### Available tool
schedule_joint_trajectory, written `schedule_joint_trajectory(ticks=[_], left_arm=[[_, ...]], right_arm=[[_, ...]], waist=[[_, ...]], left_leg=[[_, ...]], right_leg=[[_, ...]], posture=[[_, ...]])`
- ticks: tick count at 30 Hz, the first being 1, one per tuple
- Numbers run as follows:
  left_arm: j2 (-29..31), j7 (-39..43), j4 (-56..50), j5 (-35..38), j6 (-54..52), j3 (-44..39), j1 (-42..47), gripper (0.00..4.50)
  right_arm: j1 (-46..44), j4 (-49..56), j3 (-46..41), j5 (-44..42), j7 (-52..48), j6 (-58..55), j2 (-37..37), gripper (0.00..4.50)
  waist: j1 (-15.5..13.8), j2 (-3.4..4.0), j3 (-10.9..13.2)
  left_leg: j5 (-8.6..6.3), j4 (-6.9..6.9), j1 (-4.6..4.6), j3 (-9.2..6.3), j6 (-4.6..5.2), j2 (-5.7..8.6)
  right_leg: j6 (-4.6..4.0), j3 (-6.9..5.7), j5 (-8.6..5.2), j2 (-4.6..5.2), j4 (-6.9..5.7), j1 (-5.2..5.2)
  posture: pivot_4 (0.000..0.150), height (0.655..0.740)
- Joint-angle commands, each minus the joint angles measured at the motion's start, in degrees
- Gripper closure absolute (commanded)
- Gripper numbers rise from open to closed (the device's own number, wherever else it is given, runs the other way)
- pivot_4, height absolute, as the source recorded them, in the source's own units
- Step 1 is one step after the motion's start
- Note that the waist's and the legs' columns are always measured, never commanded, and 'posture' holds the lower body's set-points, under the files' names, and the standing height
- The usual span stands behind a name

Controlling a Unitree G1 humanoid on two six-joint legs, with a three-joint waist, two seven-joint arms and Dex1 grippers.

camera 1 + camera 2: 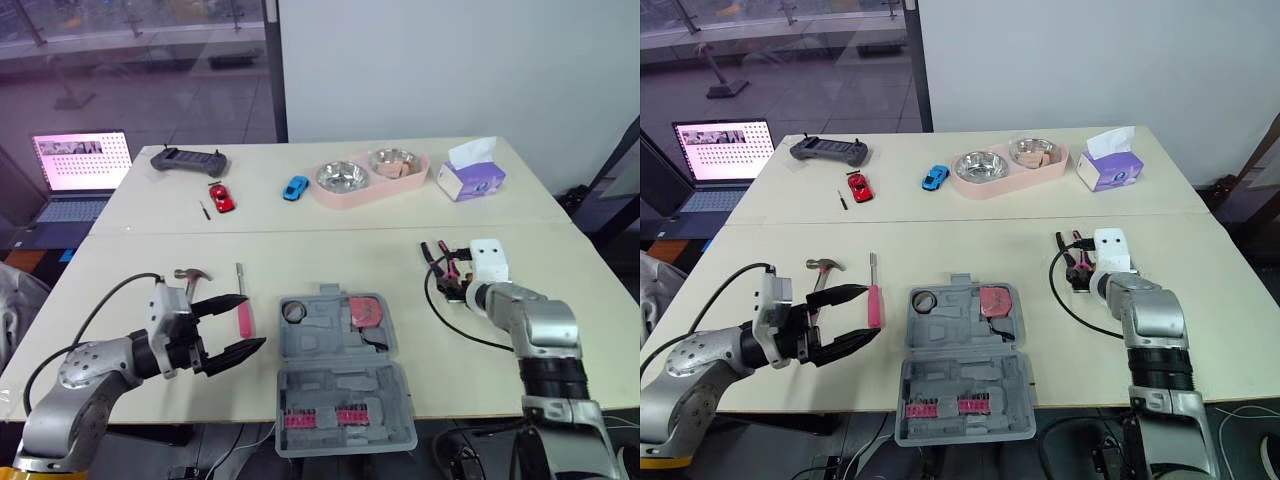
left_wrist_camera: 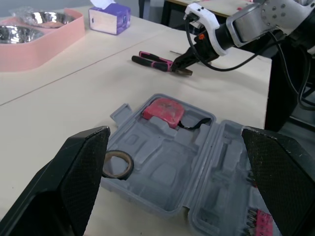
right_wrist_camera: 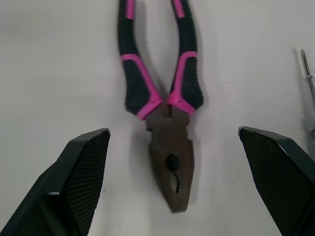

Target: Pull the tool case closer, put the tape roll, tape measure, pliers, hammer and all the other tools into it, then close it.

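Here, tool case (image 1: pixel 340 392): open at the near edge of the surface (image 1: pixel 350 255), so I can drop tools straight in.
Tape roll (image 1: pixel 294 313), tape measure (image 1: pixel 363 312): seated in the case's far half.
Pliers (image 3: pixel 165 108): flat on the surface at right, outside the case.
Right pincer (image 3: pixel 172 132): released, spread to either side of the pliers' head; I judge it set for a grasp.
Left pincer (image 1: pixel 253 321): released, empty, beside hammer (image 1: pixel 190 277) and screwdriver (image 1: pixel 873 305).
Room: second surface behind carries a tissue box (image 1: pixel 470 175); laptop (image 1: pixel 80 170) at far left; white wall.

Matt grey moulded-plastic tool case (image 1: pixel 340 375), pliers (image 3: pixel 165 98) with dull metal head, rubbery pink-black handles, smooth matt table (image 1: pixel 330 260)
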State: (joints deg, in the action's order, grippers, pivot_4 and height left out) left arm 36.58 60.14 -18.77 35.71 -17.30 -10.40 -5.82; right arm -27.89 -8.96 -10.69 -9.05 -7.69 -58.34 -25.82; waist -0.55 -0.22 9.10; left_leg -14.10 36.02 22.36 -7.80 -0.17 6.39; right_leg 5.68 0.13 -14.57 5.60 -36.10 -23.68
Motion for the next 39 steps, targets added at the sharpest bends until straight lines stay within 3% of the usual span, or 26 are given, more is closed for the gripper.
schedule_joint_trajectory(ticks=[1, 12, 15, 19, 21, 25, 33, 39], left_arm=[[0.7, -1.1, -3.8, 1.7, -1.2, -0.8, 1.1, 0.0], [1.5, -3.6, -5.5, 2.9, -3.9, -1.6, 4.0, 0.0], [1.8, -4.0, -5.7, 2.8, -4.0, -1.9, 4.1, 0.0], [2.4, -4.1, -4.9, 2.5, -3.7, -2.3, 3.9, 0.0], [2.4, -4.1, -4.4, 2.3, -3.5, -1.9, 4.6, 0.0], [2.1, -4.4, -3.5, 2.3, -3.3, -1.7, 7.0, 0.0], [3.3, -2.8, -1.1, 2.0, -3.0, -2.7, 6.7, 0.0], [5.5, -0.7, 2.8, 0.3, -1.6, -3.9, 6.6, 0.0]], right_arm=[[-4.4, -6.7, -1.8, 0.8, 2.3, 0.4, 0.8, 0.09], [-9.9, -19.1, 1.3, 2.5, 1.6, 2.7, 0.8, 0.09], [-9.4, -18.4, 2.2, 2.7, 1.3, 2.7, 0.7, 0.87], [-5.8, -11.6, 4.3, 3.4, 1.8, 1.7, 1.1, 2.88], [-4.1, -8.0, 4.1, 2.9, 1.9, 1.7, 2.1, 3.56], [-0.2, 0.4, 2.5, 2.6, 2.8, 4.1, 3.4, 3.55], [8.1, 29.5, 3.8, -0.7, -4.5, 0.0, -1.6, 3.55], [6.6, 48.7, 9.1, -15.1, -25.5, -9.8, -18.7, 3.55]], waist=[[0.0, 0.0, 0.0], [1.2, -0.02, 0.0], [1.3, -0.03, 0.0], [0.9, -0.02, 0.0], [0.8, -0.03, 0.0], [0.9, -0.01, 0.0], [1.3, 0.25, 0.1], [1.2, 0.15, 0.3]], left_leg=[[0.0, 0.02, 0.0, 0.0, 0.0, 0.01], [0.02, 0.08, -0.08, 0.01, -0.01, 0.0], [0.01, 0.08, -0.12, 0.01, -0.01, 0.0], [0.01, 0.06, -0.11, -0.02, -0.01, 0.01], [0.01, 0.05, -0.1, -0.03, -0.01, 0.04], [0.01, 0.02, -0.08, -0.04, -0.02, 0.02], [0.02, -0.07, 0.13, 0.01, -0.02, 0.0], [0.02, -0.02, 0.14, 0.01, -0.03, -0.07]], right_leg=[[0.0, 0.0, 0.0, 0.0, 0.0, 0.0], [-0.03, 0.0, 0.03, -0.02, 0.0, 0.13], [-0.04, 0.0, 0.03, -0.02, 0.0, 0.16], [-0.03, -0.01, 0.03, -0.01, 0.01, 0.17], [0.01, -0.01, 0.05, 0.01, 0.02, 0.16], [0.04, -0.02, 0.07, -0.01, 0.01, 0.12], [0.15, 0.06, 0.13, -0.03, -0.07, -0.26], [0.12, -0.02, 0.1, -0.04, -0.01, -0.18]], posture=[[0.15, 0.74], [0.15, 0.74], [0.15, 0.74], [0.15, 0.74], [0.15, 0.74], [0.15, 0.74], [0.15, 0.74], [0.15, 0.74]])
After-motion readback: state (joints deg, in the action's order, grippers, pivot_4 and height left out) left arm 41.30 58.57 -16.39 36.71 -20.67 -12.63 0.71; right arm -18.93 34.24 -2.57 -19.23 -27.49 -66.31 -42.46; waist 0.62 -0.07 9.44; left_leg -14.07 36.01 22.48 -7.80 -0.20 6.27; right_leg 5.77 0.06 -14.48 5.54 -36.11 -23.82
